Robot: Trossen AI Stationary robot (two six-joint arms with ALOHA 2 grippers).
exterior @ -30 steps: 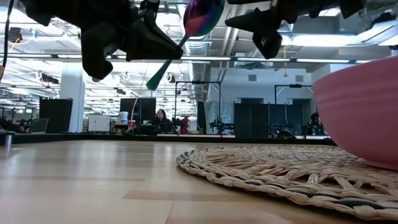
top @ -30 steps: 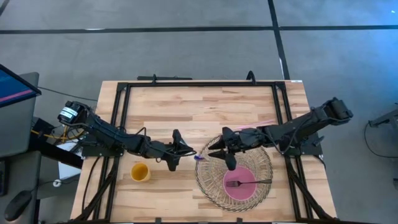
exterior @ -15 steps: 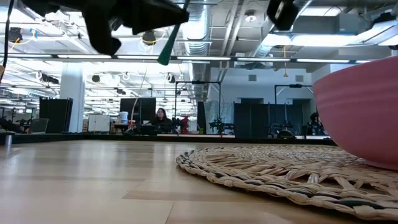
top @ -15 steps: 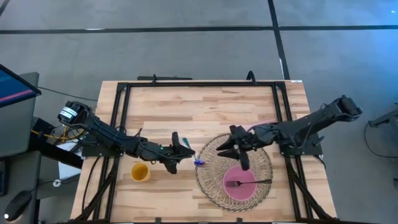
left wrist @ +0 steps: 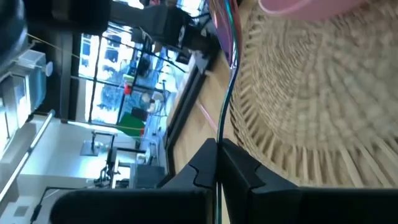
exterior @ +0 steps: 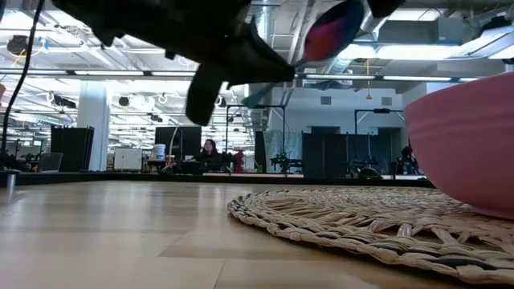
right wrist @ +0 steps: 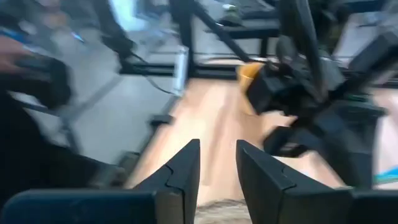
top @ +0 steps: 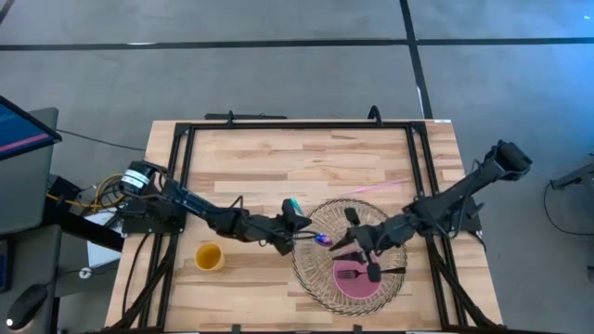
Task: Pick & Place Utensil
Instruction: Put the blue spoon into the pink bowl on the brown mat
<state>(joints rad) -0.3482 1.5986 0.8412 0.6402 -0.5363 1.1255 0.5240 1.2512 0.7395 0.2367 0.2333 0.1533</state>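
Nearest the front edge of the pale wooden slatted table (top: 278,158), the round pink bowl (top: 357,276) sits on the woven straw placemat (top: 320,278), and a dark metal fork (top: 351,275) already lies in the bowl. Over that bowl hangs the right gripper (top: 357,252), which half a second ago was up by the mat's far rim; it has swung in toward the fork, and its two dark fingers (right wrist: 186,168) stand apart with nothing between them. To the left, near the front edge, stands the small yellow cup (top: 208,256), well apart from the mat.

Farther in, the left gripper (top: 295,227) has travelled right along the table since a second ago, from near the cup's side to the mat's left rim. Its fingers (left wrist: 202,168) are clenched on the thin green handle of the iridescent purple-bowled spoon (top: 320,239), and the spoon's bowl now reaches out over the weave, held in the air above the mat and not yet touching pink bowl or mat; the low view shows the spoon (exterior: 331,28) high above the table. The left wrist view looks along the spoon's (left wrist: 227,68) handle toward the pink bowl's (left wrist: 292,6) edge.

The carry looks nearly done: the spoon seems to be coming in for placing in or beside the pink bowl, with lowering and release still ahead. With both grippers now close over the mat, the tight room between them is the likely hazard.
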